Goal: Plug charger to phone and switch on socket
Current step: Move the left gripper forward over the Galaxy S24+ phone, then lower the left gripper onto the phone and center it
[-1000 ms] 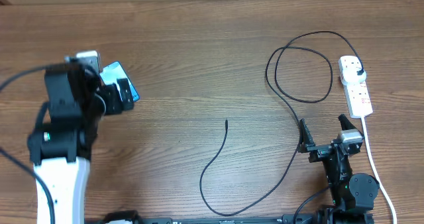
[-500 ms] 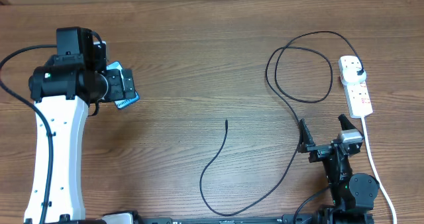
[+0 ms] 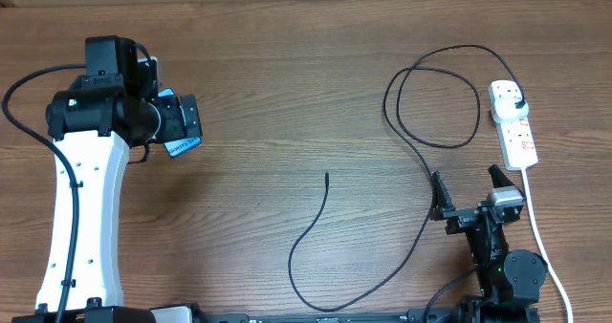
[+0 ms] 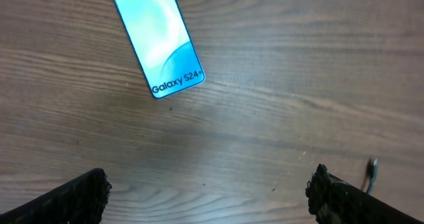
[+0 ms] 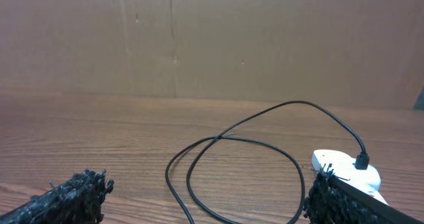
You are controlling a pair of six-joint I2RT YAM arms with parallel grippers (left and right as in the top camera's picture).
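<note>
Left gripper (image 4: 209,184), spread wide and empty, hovers just short of the phone (image 4: 158,42)

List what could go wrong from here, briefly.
1. The phone lies flat and askew to the open left claw. A pinch on its thin edges may slip or shove it.
2. The cable tip lies mid-table, apart from the phone. Dragging the looped cable could tug its plug at the socket.
3. The open right claw sits between cable and white cord. Moving it could snag either.
</note>
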